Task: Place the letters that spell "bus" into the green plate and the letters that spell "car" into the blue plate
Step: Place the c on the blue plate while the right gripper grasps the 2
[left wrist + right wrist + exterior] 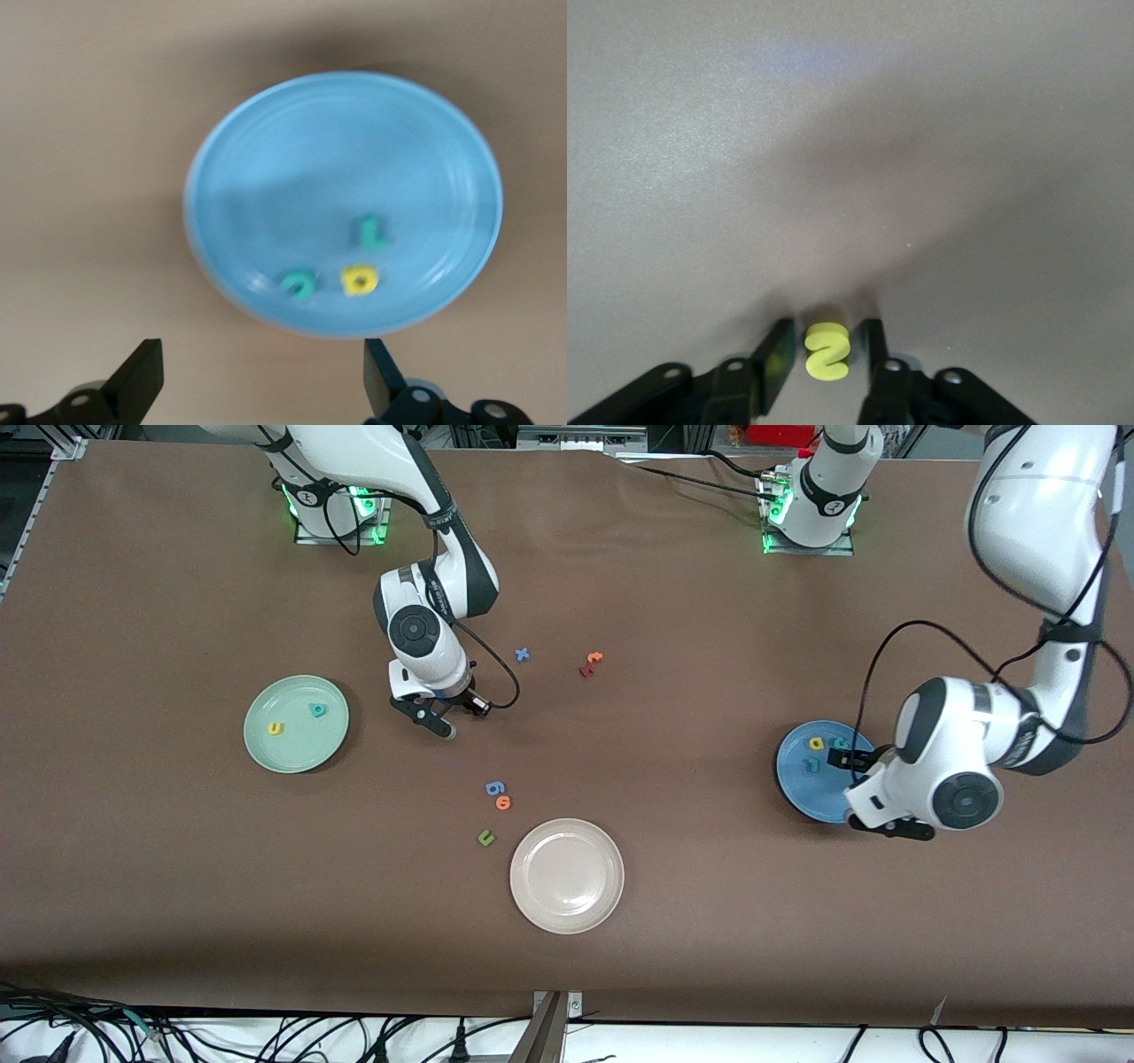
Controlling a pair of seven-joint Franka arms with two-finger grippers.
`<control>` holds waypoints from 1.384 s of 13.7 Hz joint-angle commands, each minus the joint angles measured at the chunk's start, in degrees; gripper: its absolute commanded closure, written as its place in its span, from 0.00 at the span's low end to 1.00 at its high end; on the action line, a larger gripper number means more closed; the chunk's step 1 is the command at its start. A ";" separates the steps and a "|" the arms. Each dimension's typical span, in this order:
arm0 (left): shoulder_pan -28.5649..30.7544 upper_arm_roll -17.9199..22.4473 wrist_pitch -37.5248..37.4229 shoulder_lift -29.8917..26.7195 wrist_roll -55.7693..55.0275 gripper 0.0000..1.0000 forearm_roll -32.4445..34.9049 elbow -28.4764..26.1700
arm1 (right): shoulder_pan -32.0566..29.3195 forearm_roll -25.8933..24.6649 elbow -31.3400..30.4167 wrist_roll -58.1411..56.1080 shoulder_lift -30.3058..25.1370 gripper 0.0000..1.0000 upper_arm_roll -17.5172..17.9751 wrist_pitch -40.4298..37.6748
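Green plate (296, 757) lies toward the right arm's end of the table, with a yellow u (275, 729) and a teal b (317, 709) in it, apart from each other. Beside it the right gripper (434, 719) is down at the table, its jaws narrowly spread around the yellow s (827, 351), a thin gap showing on each side. At mid-table lie a blue x (522, 654), an orange t (595, 657) touching a red piece (586, 670), then nearer the camera a blue 6 (494, 787), an orange o (503, 802), a green u (485, 837) and a beige plate (567, 921). Blue plate (266, 159) holds the teal c (299, 284), yellow a (360, 280) and teal r (372, 232). The left gripper (261, 367) hangs over the table at that plate's rim, jaws spread wide, holding nothing.
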 commanded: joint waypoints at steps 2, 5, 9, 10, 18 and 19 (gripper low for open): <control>3.29 0.03 -7.66 -9.06 0.87 0.00 1.83 -1.31 | 0.41 0.95 -2.34 -0.72 -0.27 0.66 -0.24 1.31; 4.60 0.73 -9.43 -14.24 0.78 0.00 1.83 -1.31 | 0.50 0.95 -2.34 -0.37 -0.45 0.66 -0.15 1.31; 0.78 8.25 -10.40 -21.53 1.05 0.00 -0.88 -2.09 | 0.59 0.95 -2.43 -0.37 -0.45 0.95 -0.06 1.31; -0.56 10.73 -10.23 -23.21 1.05 0.00 -3.86 -2.54 | 0.59 0.95 -2.43 -0.37 -0.45 0.96 -0.06 1.22; -8.30 11.19 -2.09 -32.89 0.17 0.00 -8.27 -2.45 | 0.41 0.52 1.43 -3.34 -7.12 0.98 -7.59 -14.03; -8.66 11.19 -0.14 -32.90 -0.35 0.00 -8.54 -2.45 | 0.50 0.51 3.10 -5.44 -8.09 0.98 -9.97 -18.42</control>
